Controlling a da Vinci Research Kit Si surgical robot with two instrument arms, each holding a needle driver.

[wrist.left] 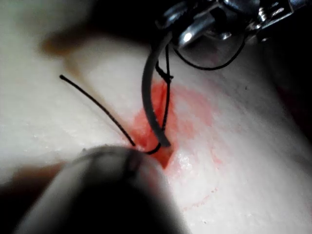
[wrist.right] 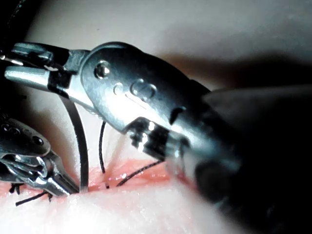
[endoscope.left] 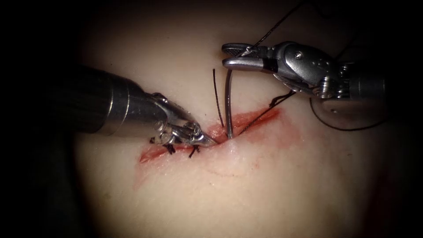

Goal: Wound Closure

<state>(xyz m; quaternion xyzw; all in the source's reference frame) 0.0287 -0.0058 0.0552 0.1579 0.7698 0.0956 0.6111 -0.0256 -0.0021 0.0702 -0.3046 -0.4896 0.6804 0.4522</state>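
While right claw [endoscope.left: 231, 57] is open at top of upright needle [endoscope.left: 228, 103], tip in tissue [endoscope.left: 264, 185]; left claw [endoscope.left: 207, 140] closed.

A dark surround [endoscope.left: 26, 198] borders the pale tissue [endoscope.left: 246, 194] on the endoscope view's left and right and along its top, flat and without detail, and what it is made of cannot be told.

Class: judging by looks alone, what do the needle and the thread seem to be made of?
Needle: apparently polished metal; it is grey, rigid, smoothly curved and catches highlights. Thread: probably a fine matte filament, black, thin and bending freely; whether synthetic or natural cannot be told.
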